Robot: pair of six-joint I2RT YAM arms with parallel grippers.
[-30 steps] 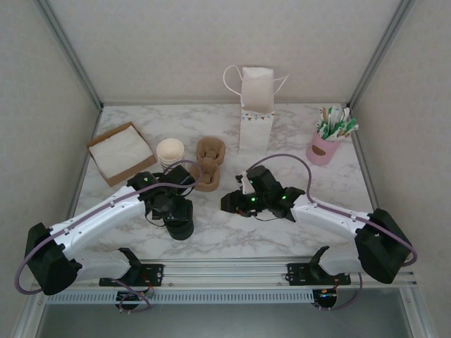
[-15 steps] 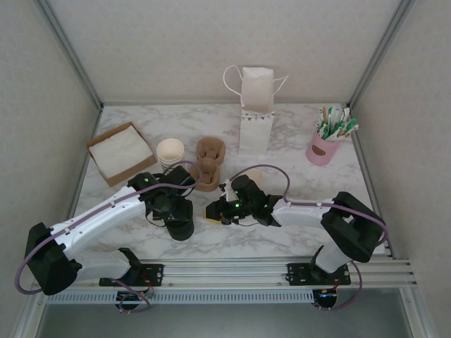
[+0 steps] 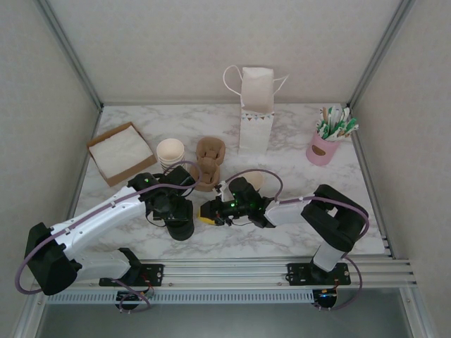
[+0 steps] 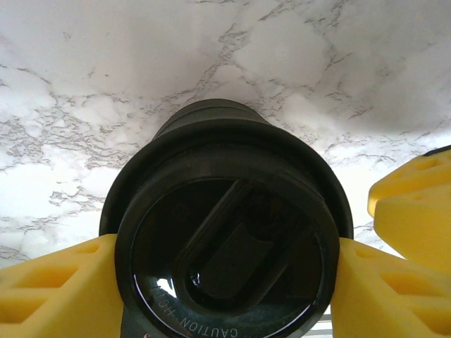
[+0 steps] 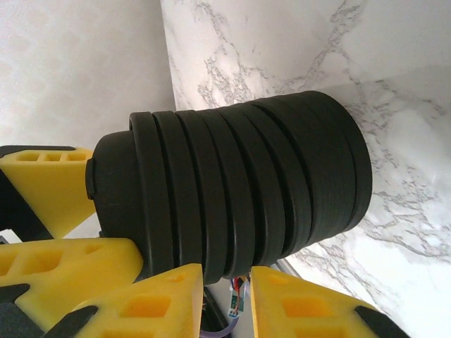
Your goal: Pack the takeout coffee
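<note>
Clamping the top of a squat stack of black plastic lids (image 5: 239,183), lower centre-left overhead, the left gripper (image 4: 225,282) holds it; whether the right gripper (image 5: 227,282) grips anything I cannot tell. The takeout coffee (image 3: 255,181), seemingly the half-hidden paper cup at centre, looks light and crushable: hold its wall gently.

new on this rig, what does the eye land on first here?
The stack of black plastic lids, with dark ribbed sides, stands at the near middle of the table with the left gripper shut on its top and the right gripper close beside it. Behind, a white paper bag stands upright at the back edge, and a pink cup of sachets sits to its right.
</note>
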